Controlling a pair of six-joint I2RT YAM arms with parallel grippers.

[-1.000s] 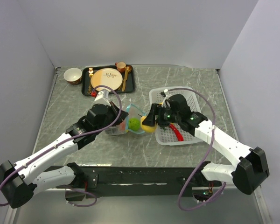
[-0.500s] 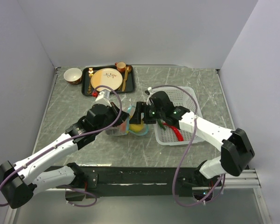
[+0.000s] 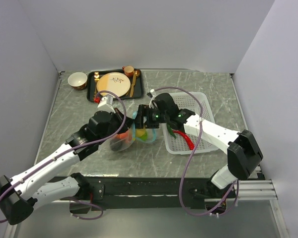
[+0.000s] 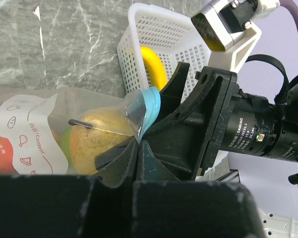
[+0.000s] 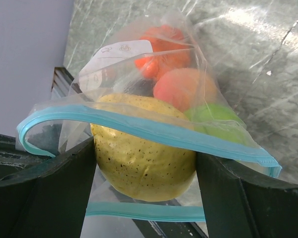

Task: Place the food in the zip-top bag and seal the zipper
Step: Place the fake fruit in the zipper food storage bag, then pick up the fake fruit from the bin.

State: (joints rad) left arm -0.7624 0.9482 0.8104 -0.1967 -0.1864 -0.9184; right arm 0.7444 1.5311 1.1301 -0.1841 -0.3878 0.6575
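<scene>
The left tool is pressed together on the rim of the zip-top bag, pinching the clear plastic right at the teal zipper. In the left wrist view a fold of that strip curls up out of the closed fingers.

The right tool meets it from the other side. Its jaws are spread wide, with one finger on each flank of the pale pear, a yellowish, speckled piece. The pear sits in the mouth of the bag: one run of the zipper crosses over its top and the other passes below it.

Deeper inside the pouch lie an orange tomato, a peach-coloured round piece and a lime-green ball, all bunched together behind the pear. The bag is held up over the grey marbled worktop, between the two arms, with its mouth towards the right arm.

Just beside it to the right is a white perforated basket. A red chilli lies in its near half, and the left wrist view shows a yellow banana leaning against its wall.

At the back left a black tray carries a round beige plate and a small cup. A bowl stands on the worktop beside it.
</scene>
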